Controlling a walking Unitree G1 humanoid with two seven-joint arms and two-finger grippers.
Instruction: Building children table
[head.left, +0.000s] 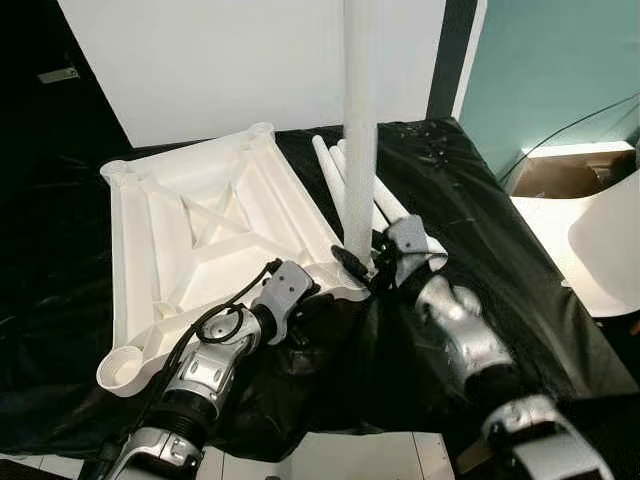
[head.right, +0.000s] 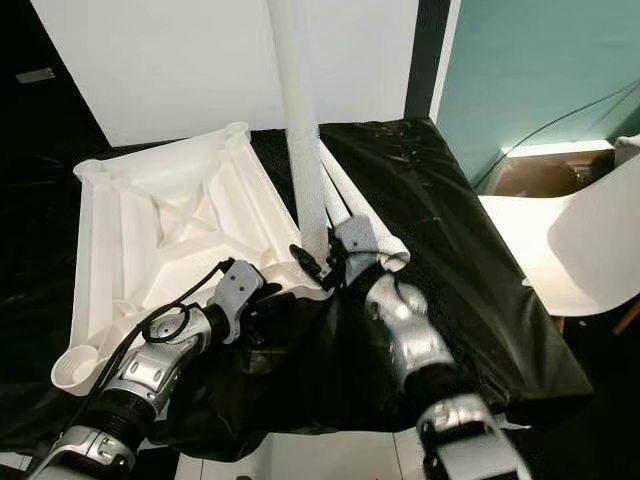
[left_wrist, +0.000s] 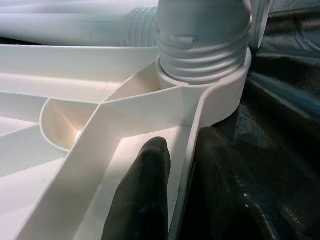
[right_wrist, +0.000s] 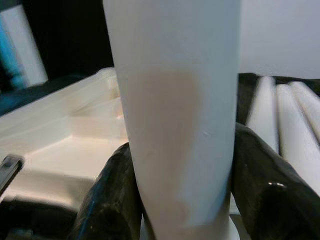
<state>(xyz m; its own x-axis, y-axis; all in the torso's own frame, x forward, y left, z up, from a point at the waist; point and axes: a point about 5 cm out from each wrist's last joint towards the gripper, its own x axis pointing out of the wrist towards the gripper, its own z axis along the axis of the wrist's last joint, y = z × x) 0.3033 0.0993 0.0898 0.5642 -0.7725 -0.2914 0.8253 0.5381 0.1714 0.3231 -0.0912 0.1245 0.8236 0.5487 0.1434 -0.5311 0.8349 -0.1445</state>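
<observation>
We see the upturned white tabletop (head.left: 200, 240) lying on black sheeting (head.left: 480, 220). A white leg (head.left: 359, 130) stands upright in its near corner socket, pinched by our right gripper (right_wrist: 182, 200). Our left gripper (left_wrist: 182, 190) pinches the tabletop's rim. Spare legs (head.right: 350, 195) lie beside.

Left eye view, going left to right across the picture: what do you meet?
Upturned white tabletop → left gripper at its near corner → upright table leg held by the right gripper → black cover → white chair.
</observation>
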